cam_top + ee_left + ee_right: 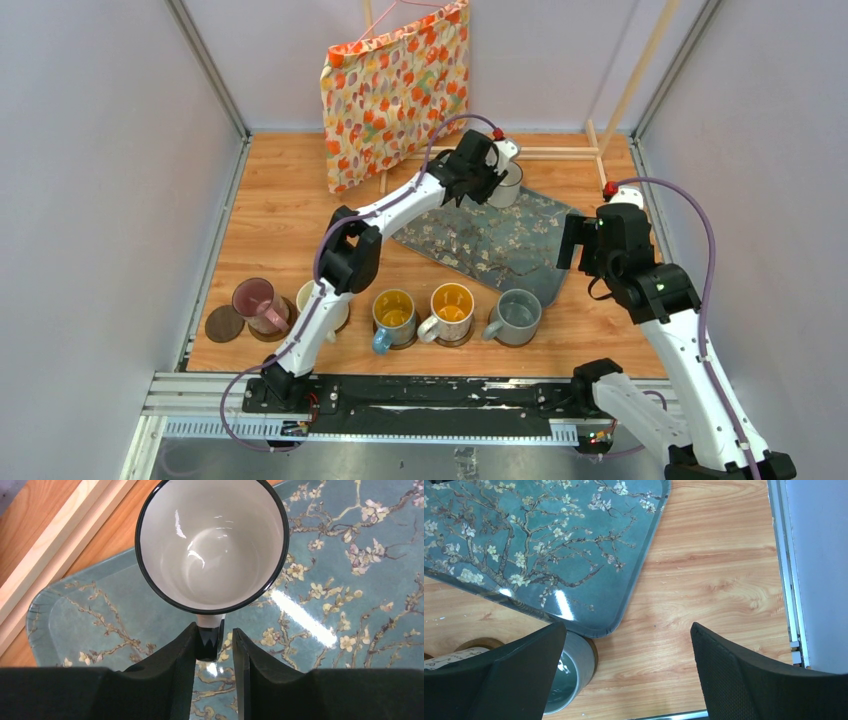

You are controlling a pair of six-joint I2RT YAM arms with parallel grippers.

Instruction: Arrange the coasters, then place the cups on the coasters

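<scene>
A white cup with a dark rim [508,185] [212,545] stands upright on the far corner of the floral tray [480,245] [350,655]. My left gripper [488,180] [214,630] straddles its handle [209,641]. One finger touches the handle, a thin gap shows at the other, so it is still open. In a row near the front stand a pink cup [256,300], a cream cup [308,298] half hidden by the arm, a blue-handled cup [394,315], a yellow-inside cup [451,308] and a grey cup [518,315] [569,670], on coasters. One bare coaster [224,323] lies at the left end. My right gripper [578,242] [626,630] hangs open and empty beside the tray's right corner.
A floral fabric bag [395,90] hangs at the back. Wooden slats [560,152] [55,545] lie along the table just behind the tray. Grey walls close in the left and right sides, and the metal rail [400,395] runs along the near edge.
</scene>
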